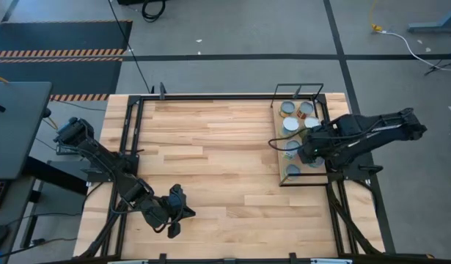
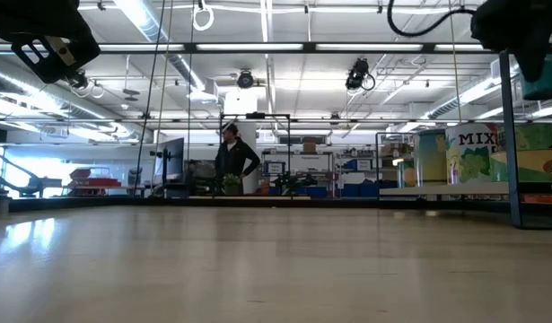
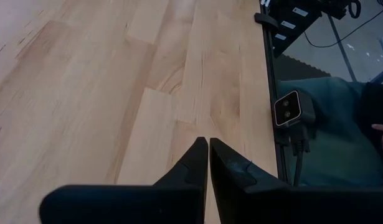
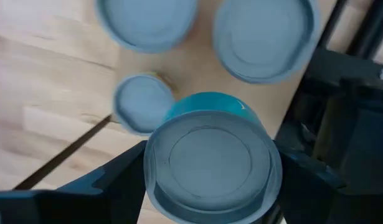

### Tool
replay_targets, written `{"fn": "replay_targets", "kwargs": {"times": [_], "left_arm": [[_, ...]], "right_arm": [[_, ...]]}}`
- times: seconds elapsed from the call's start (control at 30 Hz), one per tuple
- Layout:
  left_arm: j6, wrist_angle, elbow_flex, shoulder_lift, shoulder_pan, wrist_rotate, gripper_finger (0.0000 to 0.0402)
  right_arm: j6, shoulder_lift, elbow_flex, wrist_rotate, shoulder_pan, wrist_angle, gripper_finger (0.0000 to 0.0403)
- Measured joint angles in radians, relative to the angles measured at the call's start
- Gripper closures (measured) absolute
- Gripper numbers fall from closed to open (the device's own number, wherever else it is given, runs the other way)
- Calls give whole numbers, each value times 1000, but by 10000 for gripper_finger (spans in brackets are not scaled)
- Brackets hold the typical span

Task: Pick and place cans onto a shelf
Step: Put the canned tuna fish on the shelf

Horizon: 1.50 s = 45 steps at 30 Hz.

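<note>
The shelf (image 1: 284, 176), a brown board in a black wire frame, stands at the table's right edge. Several silver-topped cans stand on it, among them one (image 1: 287, 108) at its far end and one (image 1: 292, 172) near its near end. My right gripper (image 1: 307, 152) is over the shelf's middle, shut on a can with a teal side (image 4: 213, 165). Three cans (image 4: 147, 22) (image 4: 266, 37) (image 4: 141, 102) show below it on the shelf. My left gripper (image 3: 208, 149) is shut and empty above the table's near left part (image 1: 174, 218). My right gripper pinches the can's round side wall (image 4: 155, 155) between its two fingers, one finger on each side (image 4: 119, 177). The can is upright with its silver top (image 4: 210, 158) toward the wrist camera. It is lifted clear above the cans standing on the shelf.
Black frame rails (image 1: 130, 132) run along the table's left, far and right sides. The pale plank tabletop (image 1: 218, 154) lies between the two arms. A small camera (image 3: 289, 109) sits at the table's edge near my left gripper. A person (image 2: 232, 161) stands far off in the room.
</note>
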<state>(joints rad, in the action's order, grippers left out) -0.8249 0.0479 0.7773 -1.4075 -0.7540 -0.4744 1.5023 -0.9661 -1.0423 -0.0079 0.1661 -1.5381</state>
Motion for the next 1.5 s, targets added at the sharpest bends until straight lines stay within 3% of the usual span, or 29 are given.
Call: {"fn": "replay_targets", "kwargs": {"times": [0.33,0.5,0.8,1.0,1.5], "left_arm": [[0,0,0,0,0,0,379],[0,0,0,0,0,0,379],[0,0,0,0,0,0,379],[0,0,0,0,0,0,379],[0,0,0,0,0,0,379]], "right_arm": [[63,0,118,8,-38,33,108],[71,-1,168,-40,-39,137,108],[94,5,239,-51,-39,149,108],[92,5,317,-113,-39,157,108],[80,9,312,-35,-43,205,93]]}}
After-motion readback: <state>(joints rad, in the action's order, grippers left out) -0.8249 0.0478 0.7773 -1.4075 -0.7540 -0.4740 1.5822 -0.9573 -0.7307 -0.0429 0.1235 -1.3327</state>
